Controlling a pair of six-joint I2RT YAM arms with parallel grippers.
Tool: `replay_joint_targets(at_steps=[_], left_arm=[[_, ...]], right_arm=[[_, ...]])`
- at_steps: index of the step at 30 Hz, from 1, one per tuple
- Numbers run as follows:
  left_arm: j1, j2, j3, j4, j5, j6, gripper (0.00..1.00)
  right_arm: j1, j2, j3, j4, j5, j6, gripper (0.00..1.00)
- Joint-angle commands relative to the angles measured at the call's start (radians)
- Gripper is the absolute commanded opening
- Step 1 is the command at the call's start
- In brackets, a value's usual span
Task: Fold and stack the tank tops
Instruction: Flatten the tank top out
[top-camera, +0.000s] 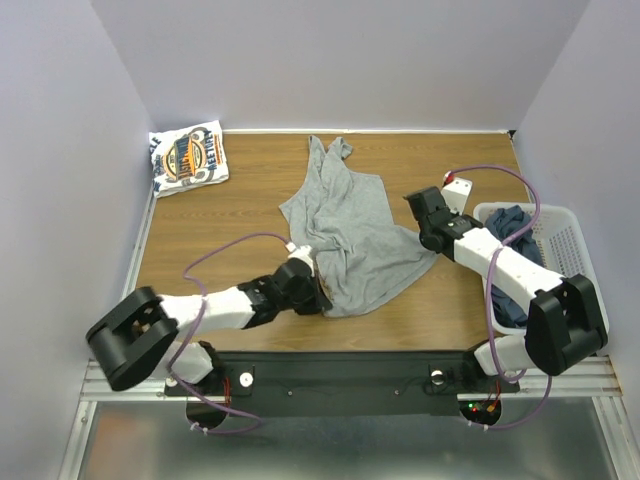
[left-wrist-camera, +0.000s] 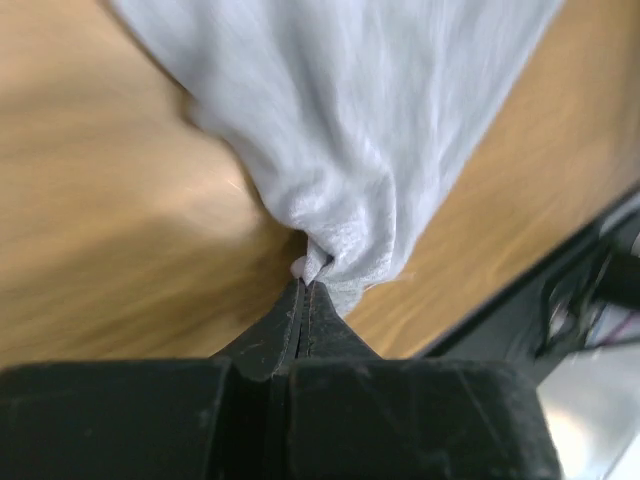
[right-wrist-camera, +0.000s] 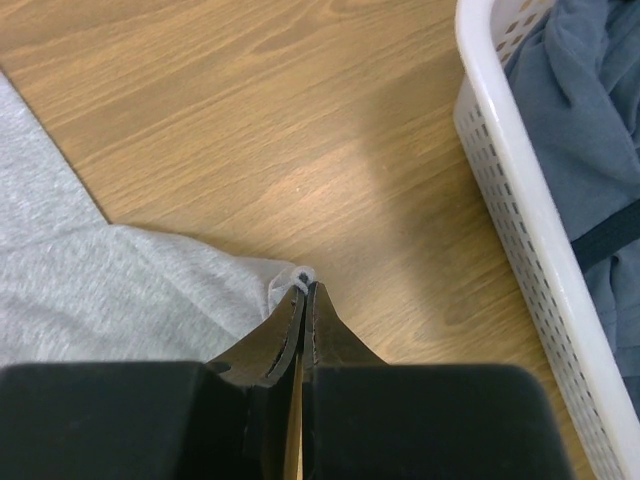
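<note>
A light heather grey tank top (top-camera: 350, 230) lies crumpled in the middle of the table, straps toward the back. My left gripper (top-camera: 318, 292) is shut on its near lower corner; the left wrist view shows a bunched tip of grey cloth (left-wrist-camera: 340, 230) pinched between the jaws of the left gripper (left-wrist-camera: 306, 283). My right gripper (top-camera: 418, 224) is shut on the tank top's right hem corner, and the right wrist view shows a small fold of grey cloth (right-wrist-camera: 150, 290) at the tips of the right gripper (right-wrist-camera: 304, 288). A folded white tank top with a round logo (top-camera: 188, 157) rests at the back left.
A white mesh basket (top-camera: 565, 240) at the right edge holds dark slate-blue tank tops (top-camera: 510, 225); its wall (right-wrist-camera: 510, 200) stands close to the right gripper. Bare wooden tabletop (top-camera: 220, 220) lies between the grey tank top and the folded white one.
</note>
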Motion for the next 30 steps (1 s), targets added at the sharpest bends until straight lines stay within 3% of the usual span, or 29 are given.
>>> replay_joint_targets(at_steps=[1,7,10,11,12,15,21,30], left_arm=[[0.191,-0.231,-0.005,-0.203,-0.165,-0.018,0.00],[0.453,-0.475,-0.014,-0.384,-0.220,0.028,0.00],[0.494,-0.496,0.004,-0.413,-0.213,0.040,0.00],[0.496,-0.491,0.001,-0.413,-0.205,0.041,0.00],[0.498,-0.486,-0.003,-0.407,-0.185,0.038,0.00],[0.499,-0.472,-0.031,-0.392,-0.163,0.023,0.00],[0.501,-0.502,-0.053,-0.395,-0.180,-0.005,0.00],[0.556,-0.560,-0.027,-0.454,-0.243,-0.009,0.00]], right_arm=[[-0.006,-0.027,-0.018,0.022,-0.052,0.011,0.00],[-0.005,-0.111,-0.165,0.062,-0.236,0.073,0.03],[-0.005,-0.218,-0.256,0.073,-0.307,0.108,0.22],[-0.005,-0.257,-0.279,0.072,-0.319,0.120,0.38],[-0.003,-0.290,-0.311,0.071,-0.322,0.123,0.45],[-0.005,-0.386,-0.349,0.071,-0.348,0.131,0.55],[-0.005,-0.345,-0.379,0.075,-0.410,0.179,0.51],[-0.005,-0.274,-0.400,0.094,-0.347,0.202,0.41]])
